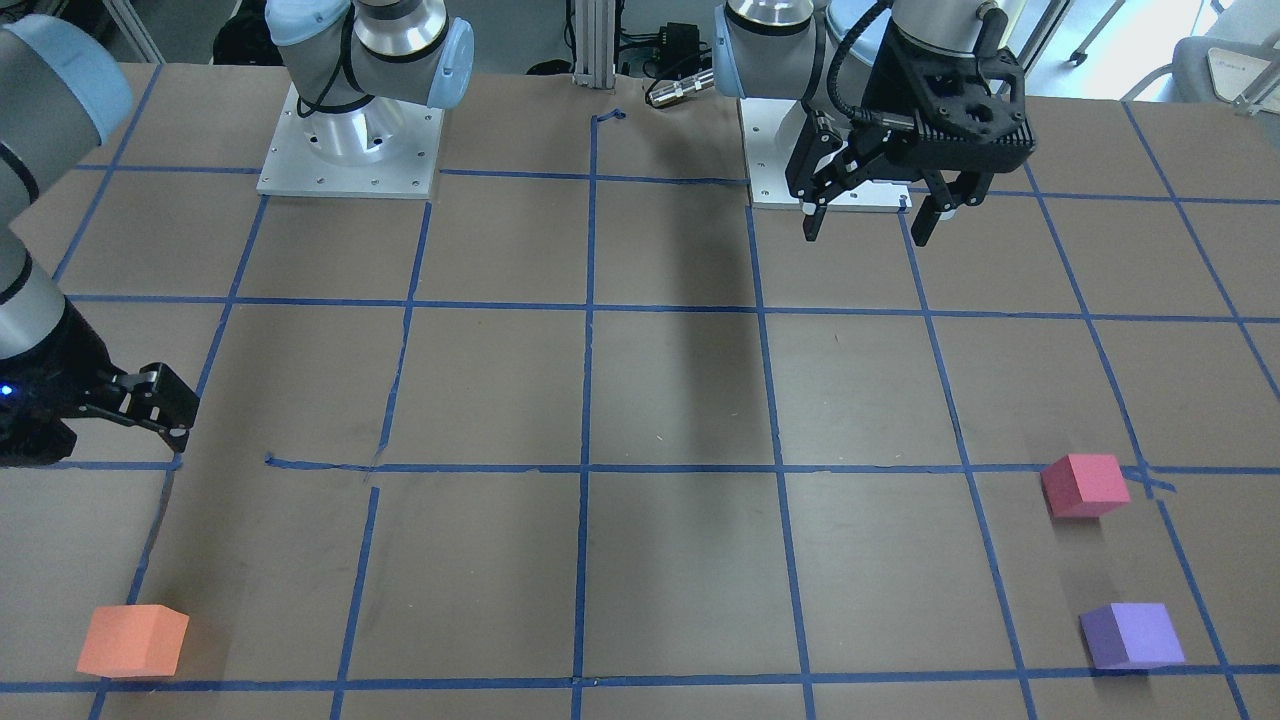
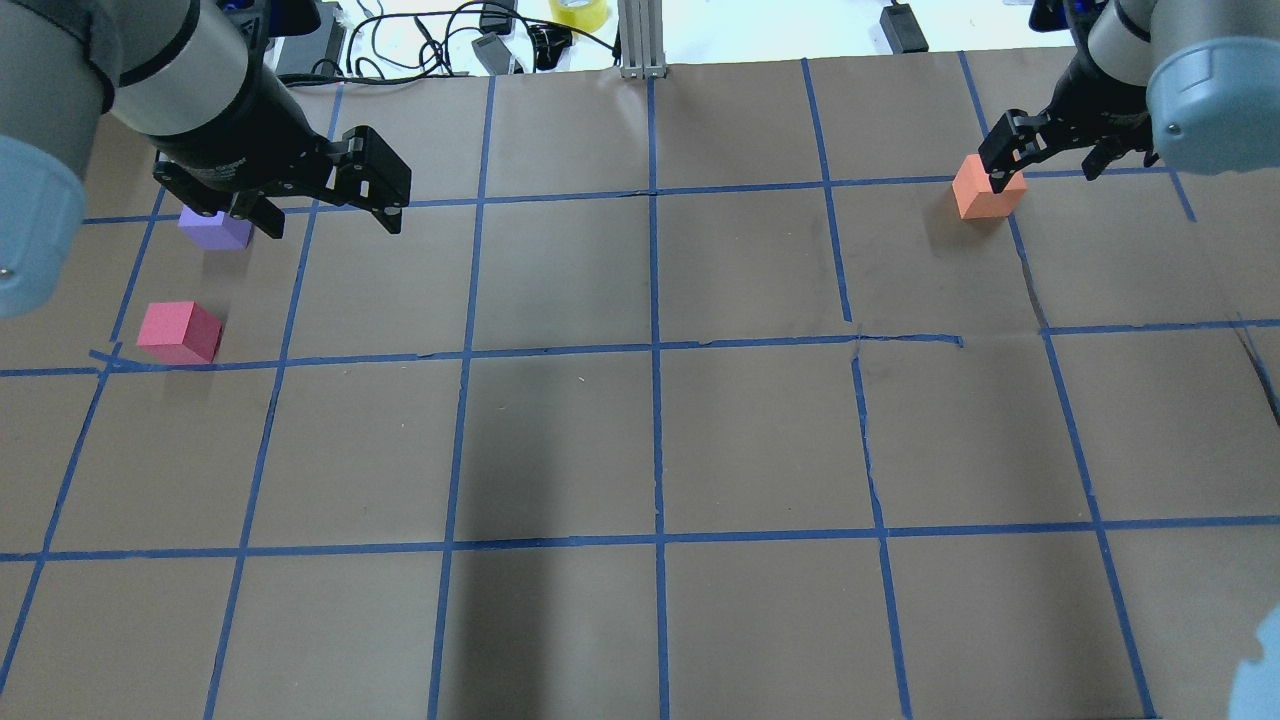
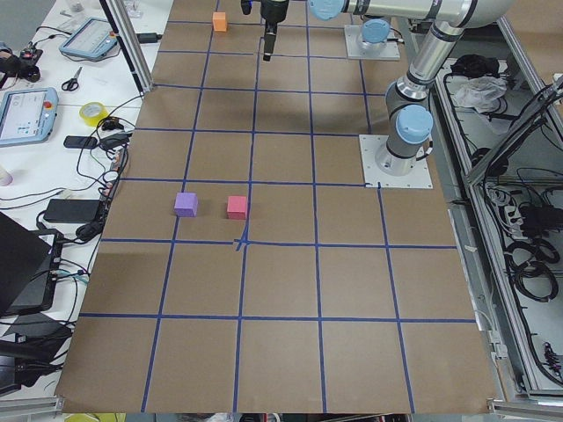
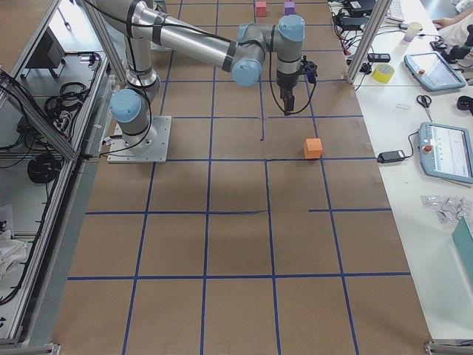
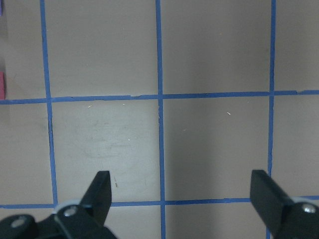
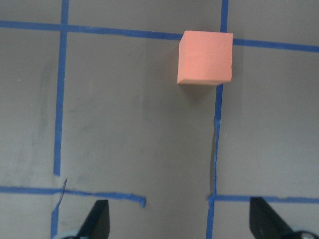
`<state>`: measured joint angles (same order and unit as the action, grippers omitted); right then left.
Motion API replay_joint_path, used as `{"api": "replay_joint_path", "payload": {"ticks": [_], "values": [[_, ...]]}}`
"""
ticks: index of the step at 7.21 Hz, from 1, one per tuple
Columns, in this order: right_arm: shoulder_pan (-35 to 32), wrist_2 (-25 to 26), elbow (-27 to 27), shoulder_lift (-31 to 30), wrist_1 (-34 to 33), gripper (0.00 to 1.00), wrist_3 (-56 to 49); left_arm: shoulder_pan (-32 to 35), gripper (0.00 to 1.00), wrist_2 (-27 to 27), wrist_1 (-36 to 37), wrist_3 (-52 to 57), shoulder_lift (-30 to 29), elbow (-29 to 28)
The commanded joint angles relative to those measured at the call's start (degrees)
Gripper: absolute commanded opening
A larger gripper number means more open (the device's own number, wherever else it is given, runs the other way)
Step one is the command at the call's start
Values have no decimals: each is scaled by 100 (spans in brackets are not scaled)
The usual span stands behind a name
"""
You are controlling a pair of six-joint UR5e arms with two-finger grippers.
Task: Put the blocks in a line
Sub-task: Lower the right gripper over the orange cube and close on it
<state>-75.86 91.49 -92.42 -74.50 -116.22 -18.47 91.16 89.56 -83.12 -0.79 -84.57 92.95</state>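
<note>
The orange block sits at the far right of the table and shows near the top of the right wrist view. The pinkish-red block and the purple block sit close together at the far left. My left gripper is open and empty. It hangs well above the table, to the right of the purple block, over bare paper. My right gripper is open and empty. It hovers above the table just beside the orange block.
The table is covered in brown paper with a blue tape grid. The two arm bases stand at the robot's edge. A metal post and cables lie at the far edge.
</note>
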Motion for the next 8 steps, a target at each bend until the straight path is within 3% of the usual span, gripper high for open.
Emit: {"api": "replay_joint_path", "payload": {"ticks": [1, 2, 8], "values": [[54, -8, 57, 959, -1144, 100, 9, -10, 100, 0, -3, 0, 11, 4], [80, -8, 66, 1233, -1540, 100, 10, 7, 100, 0, -3, 0, 11, 12], [151, -8, 566, 1868, -1561, 100, 326, -11, 100, 0, -3, 9, 20, 12]]}}
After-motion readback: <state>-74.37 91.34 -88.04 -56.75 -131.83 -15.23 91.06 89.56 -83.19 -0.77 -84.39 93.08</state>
